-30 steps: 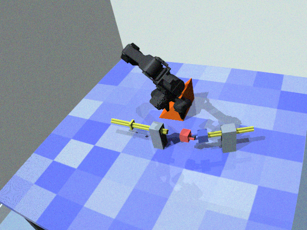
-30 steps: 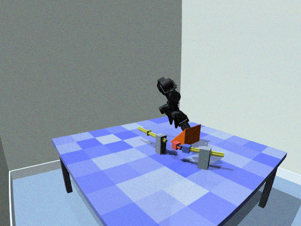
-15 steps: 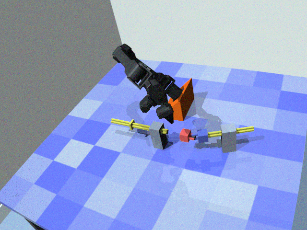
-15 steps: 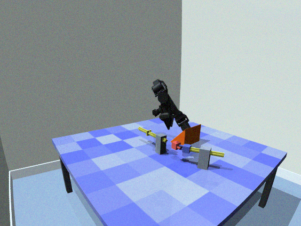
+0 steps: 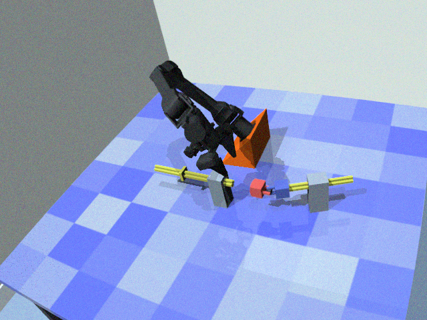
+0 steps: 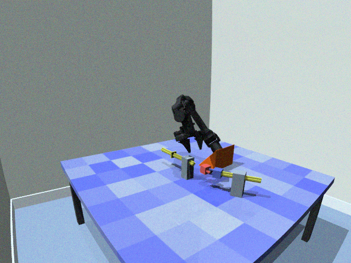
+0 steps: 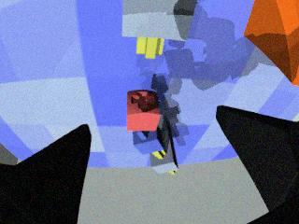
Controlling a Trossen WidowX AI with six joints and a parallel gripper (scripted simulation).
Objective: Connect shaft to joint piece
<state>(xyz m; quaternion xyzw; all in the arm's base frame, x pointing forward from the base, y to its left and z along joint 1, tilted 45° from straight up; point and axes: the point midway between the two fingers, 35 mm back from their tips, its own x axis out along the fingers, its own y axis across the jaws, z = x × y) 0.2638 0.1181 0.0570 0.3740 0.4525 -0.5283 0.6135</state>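
Observation:
The red joint piece [image 5: 257,188] [image 6: 205,169] [image 7: 143,117] is hinged to the blue yoke [image 5: 281,189] [image 6: 217,172] on the first yellow shaft [image 5: 298,187] [image 6: 226,174], held by the right grey block [image 5: 317,194] [image 6: 237,184]. Its dark opening faces the second shaft's end in the wrist view; exact alignment is hard to tell. The second yellow shaft [image 5: 196,176] [image 6: 177,156] [image 7: 150,48] passes through the left grey block [image 5: 216,193] [image 6: 186,168] [image 7: 154,24], its square collar well outside. A gap separates shaft and joint. My gripper [image 5: 231,166] [image 6: 194,149] is open and empty, above and behind the second shaft's inner end.
An orange wedge [image 5: 260,145] [image 6: 224,158] [image 7: 276,37] stands behind the gap between the blocks, beside the arm's base. The arm reaches over from the back. The checkered table [image 5: 165,275] [image 6: 181,243] carries both blocks.

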